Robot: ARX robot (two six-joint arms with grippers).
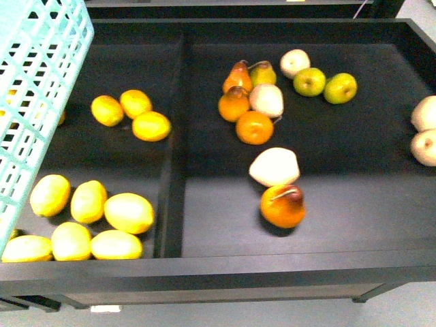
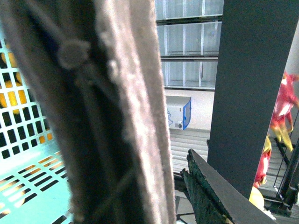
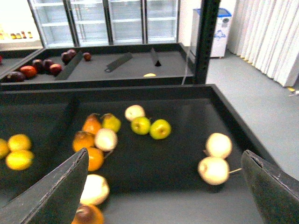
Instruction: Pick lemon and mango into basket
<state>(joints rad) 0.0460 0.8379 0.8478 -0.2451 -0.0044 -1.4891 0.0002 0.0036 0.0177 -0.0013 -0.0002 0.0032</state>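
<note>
Nine lemons (image 1: 128,212) lie in the left compartment of the black tray (image 1: 204,269). Six pale yellow ones are in two rows near the front wall. Three more, orange-yellow, lie close together at 12 o'clock from them. At 9 o'clock from these three, the teal basket (image 1: 37,82) hangs tilted over the left end of the tray. A yellow shape (image 1: 9,97) shows through its slots; whether this is the mango I cannot tell. At 3 o'clock from the lemons, past the divider (image 1: 174,150), the right compartment holds oranges (image 1: 254,127), pears (image 1: 263,73), two green apples (image 1: 310,82) and some pale fruits (image 1: 274,167).

In the right wrist view the right pincer (image 3: 164,154) is wide, its two dark fingers (image 3: 56,191) far apart with nothing between them, above the right compartment. In the left wrist view a thick blurred brownish bar (image 2: 126,112) fills the middle, with the slotted wall of the basket beside it. Of the left pincer (image 2: 198,186) only one dark finger shows, so I cannot tell if it grips anything.
</note>
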